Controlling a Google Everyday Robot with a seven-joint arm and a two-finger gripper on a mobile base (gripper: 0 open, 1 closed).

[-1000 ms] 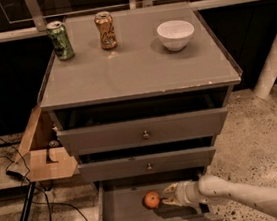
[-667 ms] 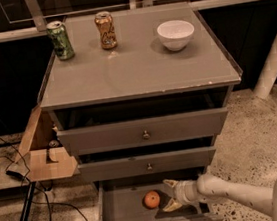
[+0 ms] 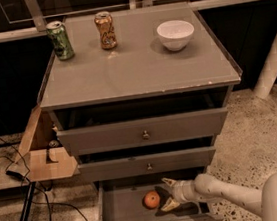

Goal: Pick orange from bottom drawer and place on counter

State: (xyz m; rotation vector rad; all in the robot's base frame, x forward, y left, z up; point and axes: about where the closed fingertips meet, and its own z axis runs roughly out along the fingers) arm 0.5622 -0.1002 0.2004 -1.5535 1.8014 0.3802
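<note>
Green can (image 3: 60,40), copper can (image 3: 105,30), white bowl (image 3: 175,34) stand apart; cardboard box (image 3: 52,163) at left.

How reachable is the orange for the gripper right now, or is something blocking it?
Probably yes. The bottom drawer is pulled out, and the gripper is inside it just right of the orange, with its fingers open toward the fruit and nothing between them.

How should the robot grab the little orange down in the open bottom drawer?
Around its round middle, one finger on the far side and one on the near side. The orange sits alone on the floor of the bottom drawer, touching nothing. The gripper is level with it on the right of the camera view, open wider than the fruit, so sliding in from that side probably works best.
</note>
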